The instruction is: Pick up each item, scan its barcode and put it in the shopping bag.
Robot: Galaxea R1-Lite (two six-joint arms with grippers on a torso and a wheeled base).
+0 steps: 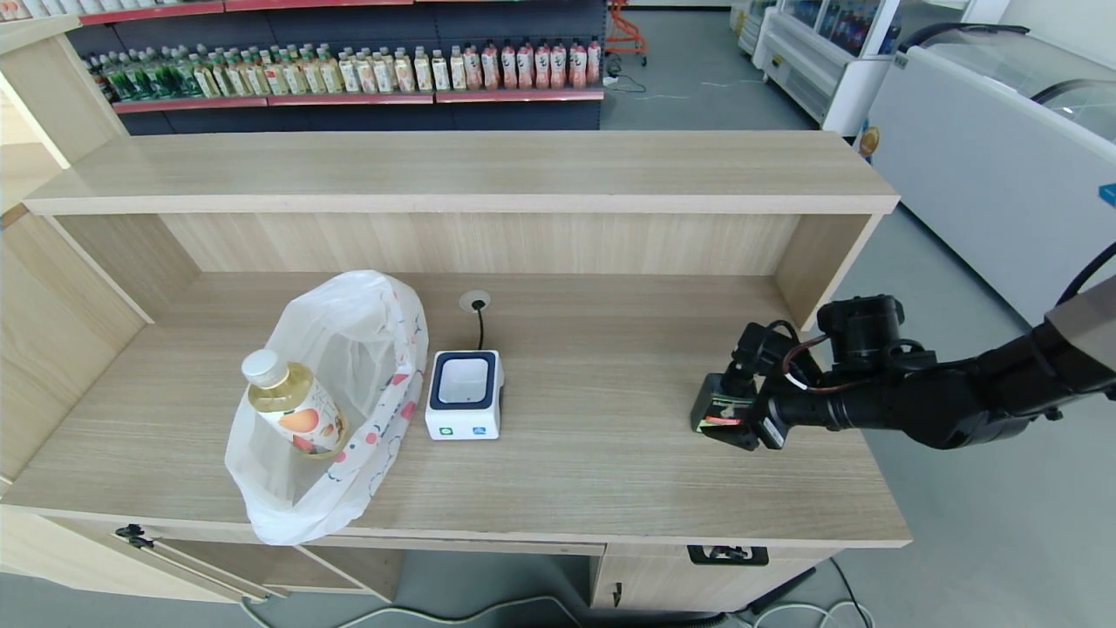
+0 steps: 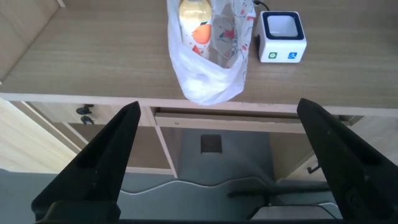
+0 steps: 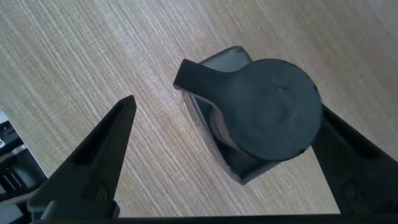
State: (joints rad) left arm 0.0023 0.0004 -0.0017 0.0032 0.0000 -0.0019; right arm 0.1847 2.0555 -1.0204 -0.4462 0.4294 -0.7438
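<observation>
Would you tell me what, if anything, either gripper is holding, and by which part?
Nothing is held. The right gripper stands open astride the dark round-lidded item on the counter; the left gripper is open and empty.

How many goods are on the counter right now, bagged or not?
2. A drink bottle stands inside the shopping bag; a dark container lies on the counter between the fingers of the open right claw. The bag may hide more.
</observation>
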